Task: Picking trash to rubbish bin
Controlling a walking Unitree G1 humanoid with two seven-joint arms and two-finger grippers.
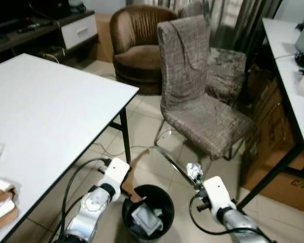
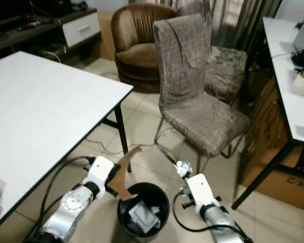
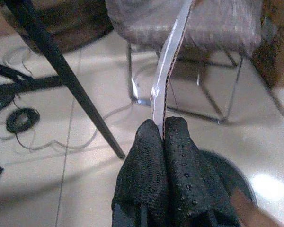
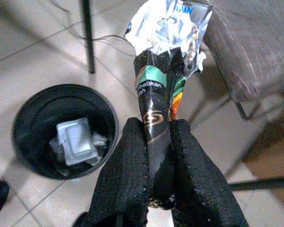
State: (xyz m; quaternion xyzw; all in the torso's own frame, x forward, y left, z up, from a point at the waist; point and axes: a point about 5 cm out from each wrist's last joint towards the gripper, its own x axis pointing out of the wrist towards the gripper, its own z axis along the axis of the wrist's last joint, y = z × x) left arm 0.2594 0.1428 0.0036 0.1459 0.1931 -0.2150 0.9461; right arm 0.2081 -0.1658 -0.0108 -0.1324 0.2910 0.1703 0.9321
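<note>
A black round rubbish bin (image 1: 164,200) stands on the tiled floor between my two arms, with a silvery packet (image 4: 76,142) and other scraps inside. My left gripper (image 3: 162,125) is shut on a flat strip of brown cardboard (image 2: 125,172), held just left of the bin's rim and sticking up past it. In the left wrist view the cardboard (image 3: 169,71) appears edge-on. My right gripper (image 4: 157,127) is shut on a crumpled foil snack wrapper (image 4: 166,52), held up to the right of the bin (image 4: 66,127). The wrapper (image 1: 194,172) is above the floor, not over the bin's opening.
A white table (image 1: 50,101) with a black leg (image 1: 125,134) is on the left. A grey checked chair (image 1: 192,96) stands straight ahead and a brown armchair (image 1: 137,40) behind it. Another white table (image 1: 289,76) and a cardboard box (image 1: 289,187) are on the right. Cables (image 3: 21,120) lie on the floor.
</note>
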